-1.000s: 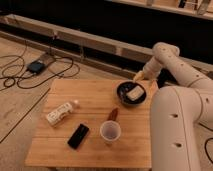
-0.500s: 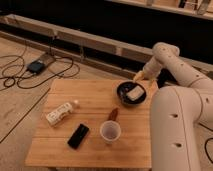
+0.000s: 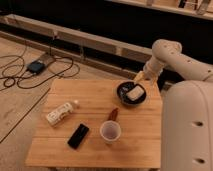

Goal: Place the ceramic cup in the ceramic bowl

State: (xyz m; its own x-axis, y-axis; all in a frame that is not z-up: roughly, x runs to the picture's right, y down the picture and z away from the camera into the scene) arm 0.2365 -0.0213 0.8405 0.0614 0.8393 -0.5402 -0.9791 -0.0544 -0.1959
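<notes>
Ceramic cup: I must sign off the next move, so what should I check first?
1. Ceramic cup upright on the wooden table: ok.
2. Gripper at the cup: not ok; it hovers by the ceramic bowl, at its far rim.
3. Bowl empty: not ok; a pale block lies inside.
4. Cup clear of the reddish-brown object beside it: cannot tell.

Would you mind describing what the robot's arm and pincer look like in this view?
The arm is off-white, built of smooth, rounded, bulky shells with a ball-like joint. The big near segment carries two small dark dots, perhaps fastener holes. No cables or lettering show. The pincer, at the ceramic bowl's far rim, looks tan-yellowish, darker than the arm.
</notes>
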